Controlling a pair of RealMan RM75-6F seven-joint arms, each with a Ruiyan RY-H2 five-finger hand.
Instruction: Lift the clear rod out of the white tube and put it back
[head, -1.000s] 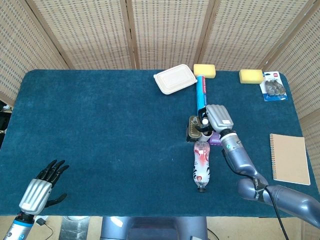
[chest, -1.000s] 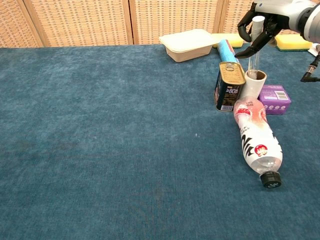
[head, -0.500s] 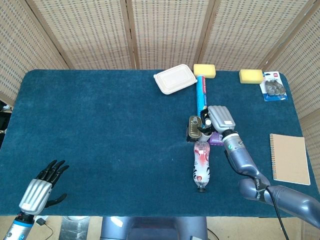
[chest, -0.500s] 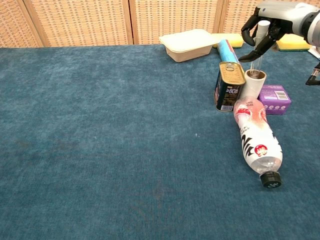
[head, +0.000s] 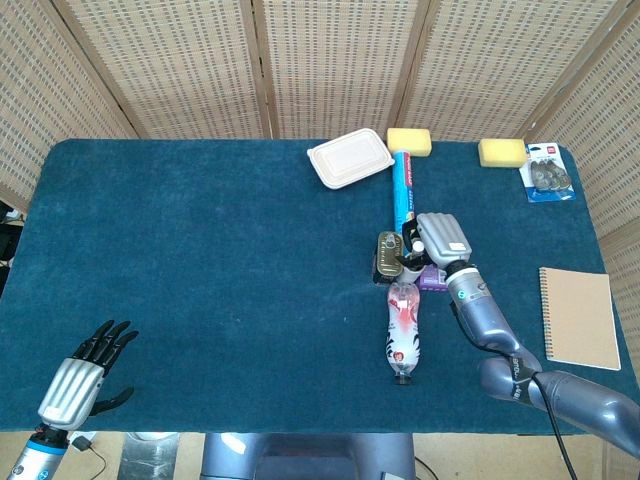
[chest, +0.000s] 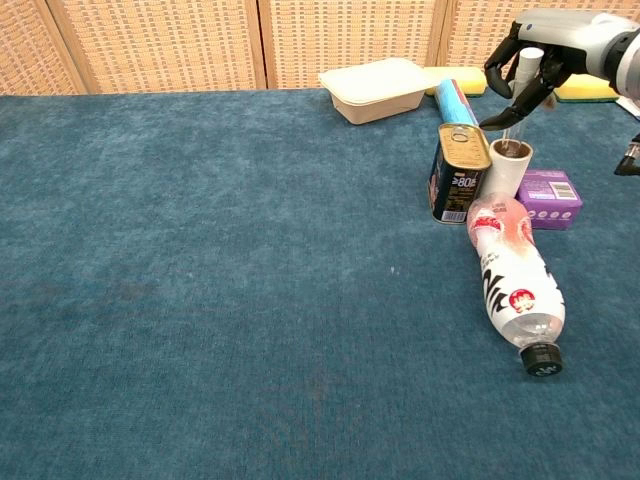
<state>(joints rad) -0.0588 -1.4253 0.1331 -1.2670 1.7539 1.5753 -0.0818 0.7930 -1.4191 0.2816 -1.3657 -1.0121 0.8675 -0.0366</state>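
The white tube (chest: 508, 166) stands upright between a tin can and a purple box, with its open top showing. My right hand (chest: 537, 60) hangs just above it and pinches the clear rod (chest: 522, 88) by its white-capped upper end. The rod's lower end dips into the tube's mouth. In the head view the right hand (head: 437, 240) covers most of the tube and rod. My left hand (head: 82, 377) rests at the near left corner of the table, fingers spread, holding nothing.
A tin can (chest: 458, 173) and a purple box (chest: 547, 198) flank the tube. A plastic bottle (chest: 513, 277) lies in front of it. Behind it are a blue roll (head: 403, 188), a white lidded container (head: 349, 158) and two yellow sponges (head: 409, 141). A notebook (head: 580, 317) lies at right.
My right hand has come down a little and shifted slightly right, lowering the rod further into the tube. The left hand has stayed still.
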